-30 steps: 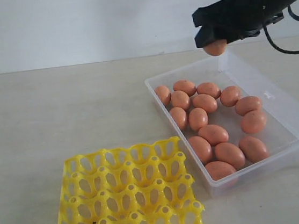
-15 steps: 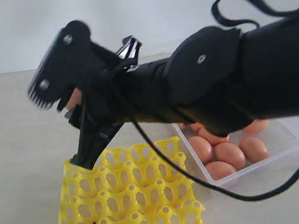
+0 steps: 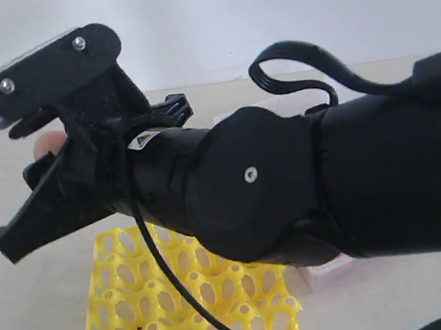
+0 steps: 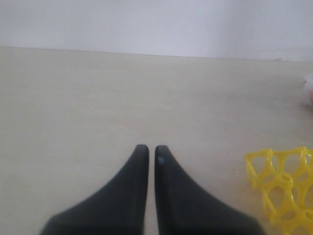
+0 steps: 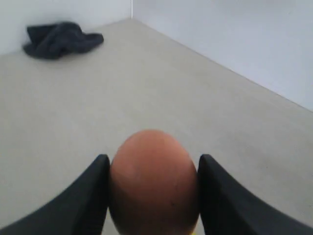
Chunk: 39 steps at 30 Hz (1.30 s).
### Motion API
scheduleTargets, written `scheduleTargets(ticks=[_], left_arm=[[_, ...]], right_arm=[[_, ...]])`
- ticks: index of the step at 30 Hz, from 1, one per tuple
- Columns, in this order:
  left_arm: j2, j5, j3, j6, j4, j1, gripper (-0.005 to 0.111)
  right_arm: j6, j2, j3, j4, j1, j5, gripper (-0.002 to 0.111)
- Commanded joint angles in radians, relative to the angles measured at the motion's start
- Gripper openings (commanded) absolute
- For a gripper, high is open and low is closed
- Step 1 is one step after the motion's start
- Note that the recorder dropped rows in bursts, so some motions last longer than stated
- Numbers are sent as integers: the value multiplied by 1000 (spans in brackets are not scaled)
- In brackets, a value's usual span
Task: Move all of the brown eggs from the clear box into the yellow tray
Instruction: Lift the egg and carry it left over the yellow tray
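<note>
My right gripper [image 3: 18, 162] reaches across to the left of the exterior view, above the table just beyond the yellow tray's [image 3: 189, 297] far left corner. It is shut on one brown egg [image 3: 47, 142]. In the right wrist view that egg [image 5: 152, 183] fills the gap between the two black fingers [image 5: 92, 198]. The tray's cups that show are empty. The right arm hides almost all of the clear box; only its near corner [image 3: 326, 272] and part of its far rim show. My left gripper [image 4: 148, 149] hovers shut and empty over bare table, with the tray's corner [image 4: 286, 188] beside it.
The thick black right arm [image 3: 303, 187] and its looping cable [image 3: 296, 61] block most of the exterior view. A dark crumpled cloth [image 5: 61, 36] lies on the table near the wall corner. Bare beige table [image 4: 122, 98] stretches ahead of the left gripper.
The right arm has swung from above the clear box leftward across the view, carrying the egg, and now covers the box. It has travelled further left in the last half second.
</note>
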Motion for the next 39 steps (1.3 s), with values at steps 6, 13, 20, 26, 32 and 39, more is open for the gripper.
scheduleTargets(ticks=[6, 13, 20, 26, 32, 39], left_arm=[[-3, -7, 4, 4, 0, 0, 4], [-3, -7, 4, 4, 0, 0, 4], [-3, -7, 4, 4, 0, 0, 4], [-3, -7, 4, 4, 0, 0, 4], [-3, -7, 4, 4, 0, 0, 4], [-3, -7, 4, 4, 0, 0, 4]], right_arm=[[1177, -3, -9, -772, -1, -385, 0], [1729, -3, -9, -1298, -128, -465, 0], [2285, 16, -9, -1940, -470, -790, 0], [2296, 119, -9, -2245, -525, -882, 0], [2031, 266, -9, -2258, -520, -748, 0], [1804, 405, -49, -2237, -520, -566, 0]])
